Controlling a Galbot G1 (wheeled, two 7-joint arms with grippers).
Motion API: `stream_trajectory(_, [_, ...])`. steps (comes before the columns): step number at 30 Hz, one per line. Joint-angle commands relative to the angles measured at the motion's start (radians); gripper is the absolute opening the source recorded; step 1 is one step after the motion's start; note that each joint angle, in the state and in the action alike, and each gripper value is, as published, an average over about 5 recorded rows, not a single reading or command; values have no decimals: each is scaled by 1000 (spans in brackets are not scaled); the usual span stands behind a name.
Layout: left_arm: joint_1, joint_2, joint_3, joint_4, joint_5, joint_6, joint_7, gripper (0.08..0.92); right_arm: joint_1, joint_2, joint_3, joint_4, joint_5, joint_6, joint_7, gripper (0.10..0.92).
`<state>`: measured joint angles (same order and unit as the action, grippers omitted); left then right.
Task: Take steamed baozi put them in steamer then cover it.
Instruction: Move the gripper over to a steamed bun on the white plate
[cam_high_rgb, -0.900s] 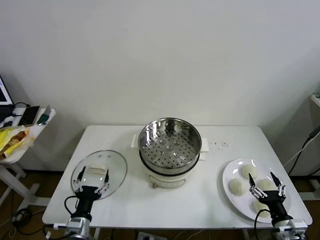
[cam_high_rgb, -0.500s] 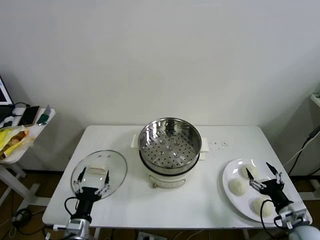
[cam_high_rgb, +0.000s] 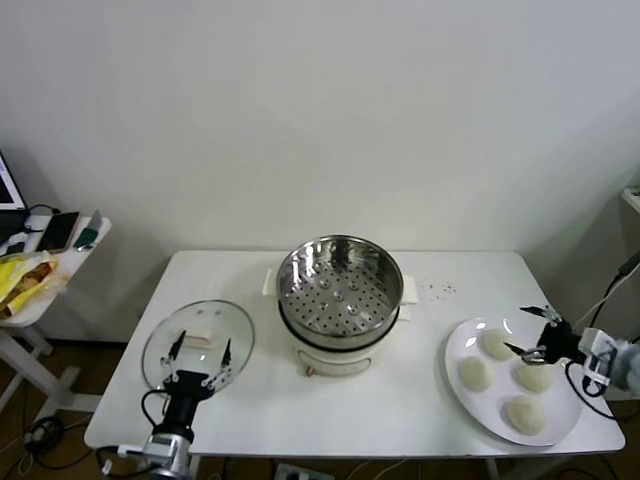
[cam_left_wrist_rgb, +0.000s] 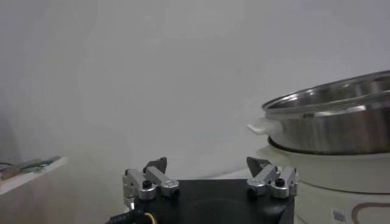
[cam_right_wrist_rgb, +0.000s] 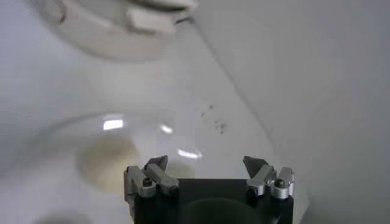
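Observation:
Several cream-white baozi (cam_high_rgb: 474, 373) lie on a white plate (cam_high_rgb: 497, 397) at the table's right end. My right gripper (cam_high_rgb: 521, 331) reaches in from the right and hangs open over the plate's far side, next to the rear baozi (cam_high_rgb: 495, 344). In the right wrist view, one baozi (cam_right_wrist_rgb: 108, 165) shows beyond the open right gripper (cam_right_wrist_rgb: 206, 165). The empty steel steamer (cam_high_rgb: 340, 288) stands mid-table on its white base. The glass cover (cam_high_rgb: 215, 320) lies flat to its left. My left gripper (cam_high_rgb: 201, 347) hovers open over the cover's near part, and the left gripper (cam_left_wrist_rgb: 207, 165) faces the back wall.
A small side table (cam_high_rgb: 45, 262) with a yellow bag and gadgets stands at the far left. A cable (cam_high_rgb: 605, 300) hangs off the table's right end. The white wall runs close behind the table's back edge.
My right gripper swung from the plate's front edge round to its right side, uncovering the baozi it hid. The left gripper shifted slightly to the right over the cover.

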<state>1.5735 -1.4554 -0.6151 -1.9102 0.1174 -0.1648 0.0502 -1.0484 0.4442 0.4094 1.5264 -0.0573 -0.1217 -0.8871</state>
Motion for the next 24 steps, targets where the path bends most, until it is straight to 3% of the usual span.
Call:
stream_trajectory(1, [-11, 39, -6, -1, -31, 26, 3, 823, 613, -150, -662, -174, -143, 4, -282, 823])
stream_trajectory(6, [-14, 54, -18, 5, -59, 47, 1, 823, 960, -52, -1040, -272, -112, -6, -303, 823])
stream_trajectory(11, [-23, 62, -20, 12, -60, 56, -2, 823, 1116, 59, -1241, -369, -94, -19, -310, 823])
stream_trajectory(24, [-34, 71, -41, 27, -71, 64, -12, 823, 1128, 171, -1314, -504, -113, -8, -297, 823])
